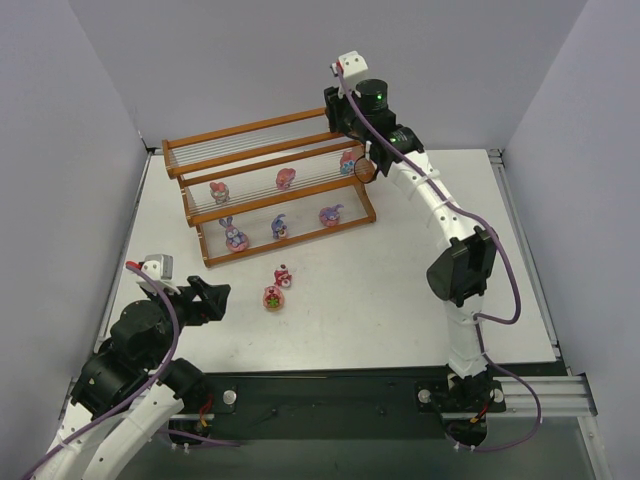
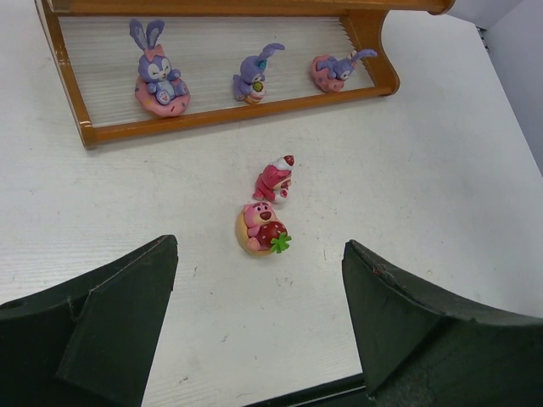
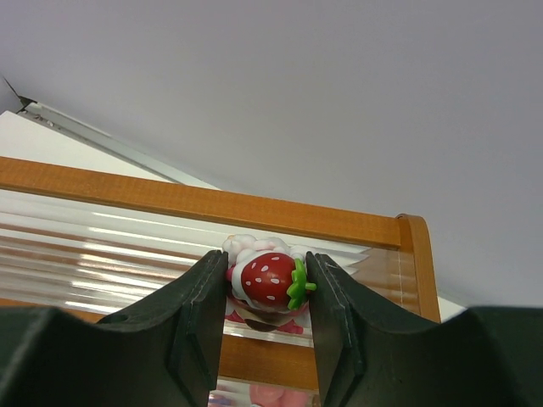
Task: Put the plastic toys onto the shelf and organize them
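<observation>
Red-strawberry toy (image 3: 270, 280) at shelf's (image 3: 170, 200) 3 o'clock end
Right gripper (image 3: 265, 273) pinches it, nearly still; left gripper (image 2: 259, 246) gapes empty over counter (image 2: 433, 136).

Lab test cell: white table (image 1: 400, 290) boxed by grey walls (image 1: 60, 120) (three sides), aluminium mounting rail (image 1: 540, 398).

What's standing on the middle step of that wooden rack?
On the shelf's middle step stand a left toy, a centre toy and a right toy. At the top step's right end, the right gripper clamps a strawberry-topped toy; its fingers hide whether it rests there.
</observation>
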Tool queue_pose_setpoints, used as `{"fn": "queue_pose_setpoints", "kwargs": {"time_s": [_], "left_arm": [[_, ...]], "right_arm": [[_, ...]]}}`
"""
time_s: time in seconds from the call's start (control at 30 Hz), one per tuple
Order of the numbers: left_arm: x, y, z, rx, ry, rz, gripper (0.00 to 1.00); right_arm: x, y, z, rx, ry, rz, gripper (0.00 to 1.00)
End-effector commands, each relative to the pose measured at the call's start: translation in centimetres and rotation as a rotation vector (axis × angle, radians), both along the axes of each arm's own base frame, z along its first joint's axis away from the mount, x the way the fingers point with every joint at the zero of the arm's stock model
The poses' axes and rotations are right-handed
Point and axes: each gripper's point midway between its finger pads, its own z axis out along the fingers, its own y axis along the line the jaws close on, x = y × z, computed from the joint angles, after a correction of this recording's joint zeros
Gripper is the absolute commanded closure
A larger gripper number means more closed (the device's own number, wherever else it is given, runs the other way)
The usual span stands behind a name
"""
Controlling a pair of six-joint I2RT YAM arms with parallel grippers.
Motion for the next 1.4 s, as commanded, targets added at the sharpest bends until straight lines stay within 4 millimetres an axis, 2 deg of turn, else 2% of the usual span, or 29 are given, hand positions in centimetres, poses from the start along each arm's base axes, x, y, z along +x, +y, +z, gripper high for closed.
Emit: {"fn": "queue_pose_setpoints", "kwargs": {"time_s": [0.0, 0.4, 0.63, 0.77, 1.07, 1.2, 1.37], "left_arm": [[0.3, -0.4, 0.8, -0.011, -0.031, -0.013, 0.12], [0.3, -0.4, 0.9, -0.009, -0.031, -0.012, 0.12], [0.4, -0.3, 0.7, -0.006, -0.027, -0.007, 0.12], [0.4, -0.3, 0.8, -0.008, -0.028, -0.004, 0.12], [0.4, -0.2, 0.7, -0.008, -0.028, -0.002, 0.12], [0.3, -0.2, 0.7, -0.009, -0.029, -0.002, 0.12], [0.3, -0.2, 0.9, -0.011, -0.033, -0.002, 0.12]], "right_arm": [[-0.1, -1.0, 2.1, 0.015, -0.026, -0.022, 0.73], [-1.0, -2.4, 1.0, -0.005, 0.036, -0.074, 0.67], [-0.9, -2.6, 1.2, 0.002, 0.033, -0.091, 0.41], [-1.0, -2.1, 1.1, 0.015, 0.036, -0.073, 0.32], [-0.9, -2.4, 2.1, 0.052, 0.021, -0.095, 0.30], [-0.5, -2.9, 2.7, 0.066, 0.003, -0.112, 0.33], [0.0, -2.9, 3.0, 0.110, 0.005, -0.031, 0.36]]}}
